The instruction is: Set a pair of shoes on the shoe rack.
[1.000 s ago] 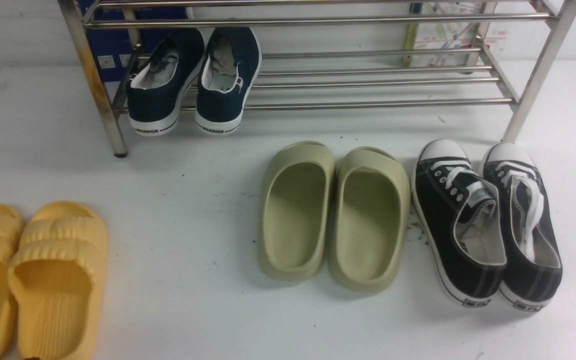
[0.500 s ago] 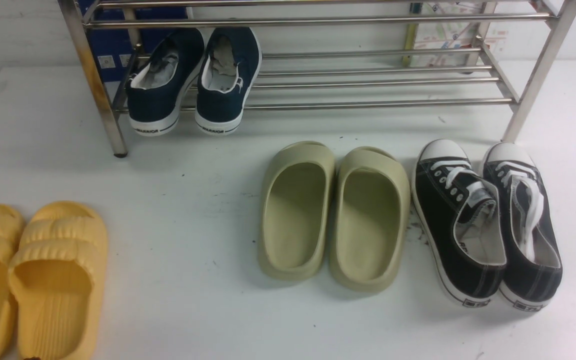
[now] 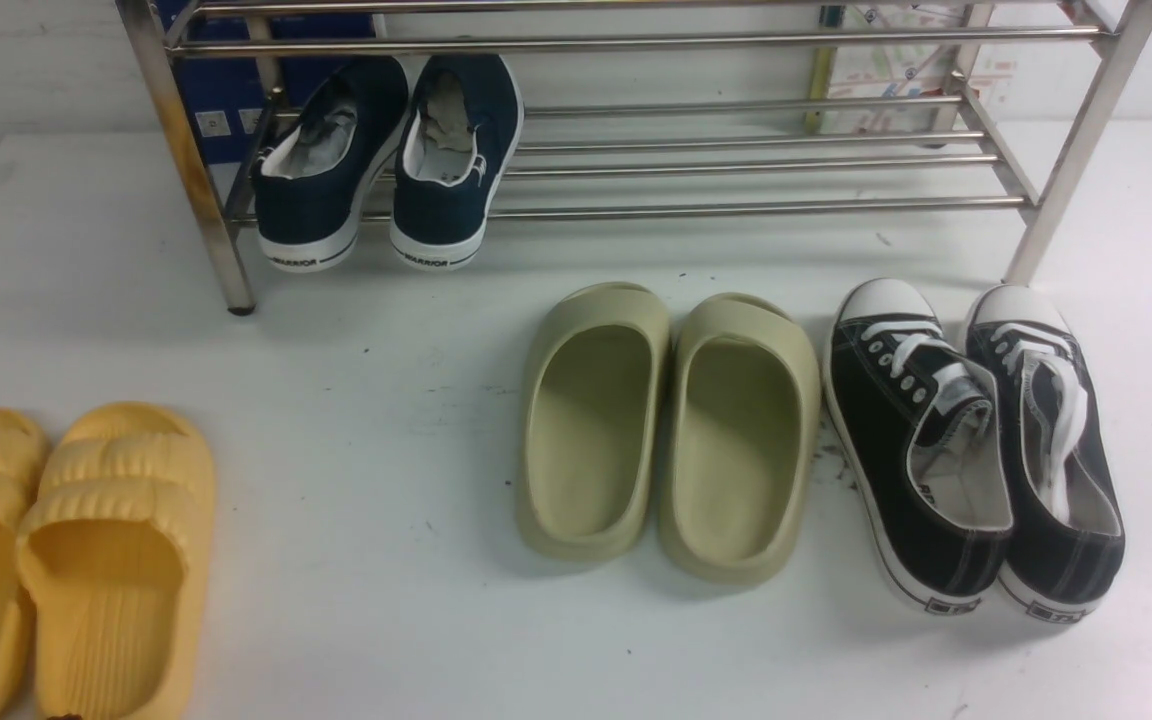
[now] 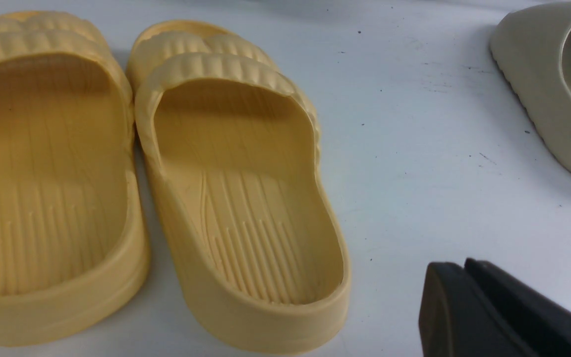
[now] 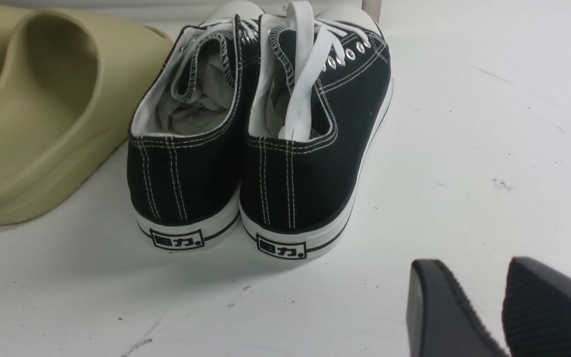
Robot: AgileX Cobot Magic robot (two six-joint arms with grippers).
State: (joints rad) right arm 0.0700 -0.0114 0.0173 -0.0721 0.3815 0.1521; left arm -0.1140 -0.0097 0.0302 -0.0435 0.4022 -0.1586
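The pair of shoes, two navy slip-on sneakers (image 3: 321,165) (image 3: 456,155), rests side by side on the lower bars at the left end of the shoe rack (image 3: 736,208), heels toward me and hanging over the front bar. Neither arm shows in the front view. In the left wrist view my left gripper (image 4: 464,265) hovers over the white floor beside yellow slides, its jaws pressed together with nothing between them. The right wrist view shows my right gripper (image 5: 471,267) open and empty, behind the heels of the black sneakers.
On the floor in front of the rack lie olive-green slides (image 3: 671,430) in the middle, black lace-up sneakers (image 3: 976,450) (image 5: 260,144) on the right and yellow slides (image 3: 66,560) (image 4: 236,173) at the near left. Boxes stand behind the rack.
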